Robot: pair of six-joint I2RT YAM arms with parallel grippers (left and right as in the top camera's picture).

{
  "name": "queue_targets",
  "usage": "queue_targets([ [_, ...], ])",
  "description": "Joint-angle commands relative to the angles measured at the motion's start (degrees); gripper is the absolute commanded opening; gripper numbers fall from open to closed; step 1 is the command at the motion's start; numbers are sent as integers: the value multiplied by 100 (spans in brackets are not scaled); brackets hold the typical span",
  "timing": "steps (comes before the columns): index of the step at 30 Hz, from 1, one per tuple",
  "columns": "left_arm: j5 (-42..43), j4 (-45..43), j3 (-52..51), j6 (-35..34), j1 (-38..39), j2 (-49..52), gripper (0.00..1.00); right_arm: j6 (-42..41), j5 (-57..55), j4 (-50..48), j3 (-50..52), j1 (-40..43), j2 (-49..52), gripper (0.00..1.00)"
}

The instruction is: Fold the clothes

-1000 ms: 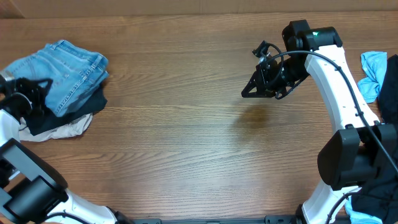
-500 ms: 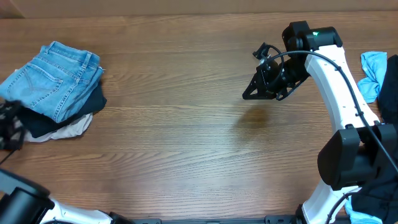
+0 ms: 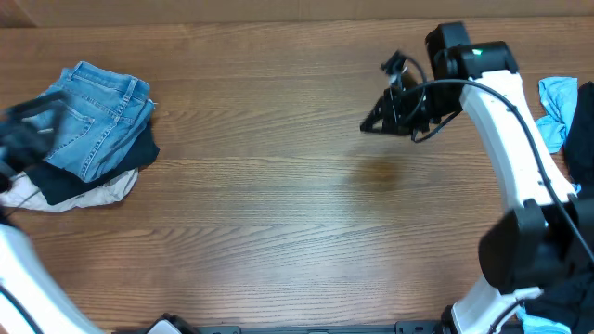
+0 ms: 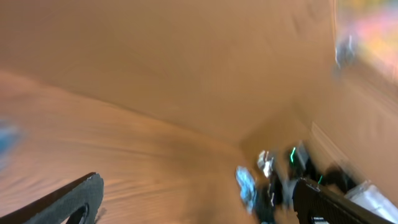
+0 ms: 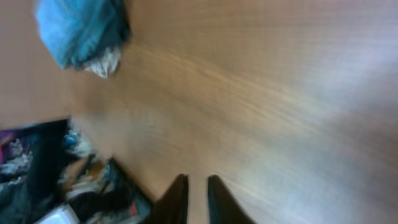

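The light-blue jeans [image 3: 93, 116] lie folded at the table's far left, on top of a dark garment [image 3: 139, 156] and a white one [image 3: 107, 192]. My left gripper [image 3: 23, 134] is a blur at the pile's left edge. In the left wrist view that gripper [image 4: 199, 211] is open, its fingers [image 4: 68, 199] wide apart with only table between them. My right gripper [image 3: 376, 122] hangs over bare wood at centre right, far from the jeans. Its jaws [image 5: 194, 199] are shut, a thin gap between them and nothing held. A sky-blue top shows small and distant in the left wrist view.
A bright sky-blue top [image 3: 557, 107] and a dark garment [image 3: 585, 130] lie at the right edge. More dark cloth [image 3: 566, 306] sits by the right arm's base. A cardboard wall [image 3: 297, 9] runs along the back of the wooden table [image 3: 278, 223].
My left gripper left the jeans pile, swung out to the lower left, and is now moving back beside the pile. The jeans have settled. The right gripper rose slightly toward the back.
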State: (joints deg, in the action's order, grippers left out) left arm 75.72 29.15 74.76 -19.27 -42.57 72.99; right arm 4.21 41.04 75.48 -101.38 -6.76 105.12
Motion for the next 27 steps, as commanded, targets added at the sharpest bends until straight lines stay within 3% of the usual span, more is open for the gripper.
queue_targets([
  [1, -1718, 695, 201, 841, 1779, -1239, 100, -940, -522, -734, -114, 17, -1626, 19],
  [2, -2371, 1147, 256, 1082, 2186, -1401, 100, -1086, -774, -918, -114, 17, -1930, 23],
  [4, -4170, 2203, 365, 1521, 3158, -1650, 100, -1174, -1213, -1167, -114, 17, -2485, 41],
  [5, -5123, 2717, 400, 1615, 3707, -1744, 100, -1174, -1491, -1263, -114, 17, -2820, 56],
  [7, -6334, 3440, 402, 1604, 4496, -1838, 100, -1174, -2028, -1296, -114, 17, -3370, 100],
  [12, -8032, 5064, 402, 809, 5720, -1941, 100, -1172, -2601, -837, -114, 17, -4404, 100],
  [18, -8275, 5486, 398, 748, 5895, -1932, 100, -1172, -2601, -46, -114, 17, -5165, 100],
  [21, -7597, 4878, 350, -369, 5895, -1910, 100, -1174, -2601, 431, -114, 17, -5241, 100],
  [27, -7571, 2804, 343, -2422, 5895, -1694, 100, -1172, -2601, 1237, -105, 17, -5235, 100],
])
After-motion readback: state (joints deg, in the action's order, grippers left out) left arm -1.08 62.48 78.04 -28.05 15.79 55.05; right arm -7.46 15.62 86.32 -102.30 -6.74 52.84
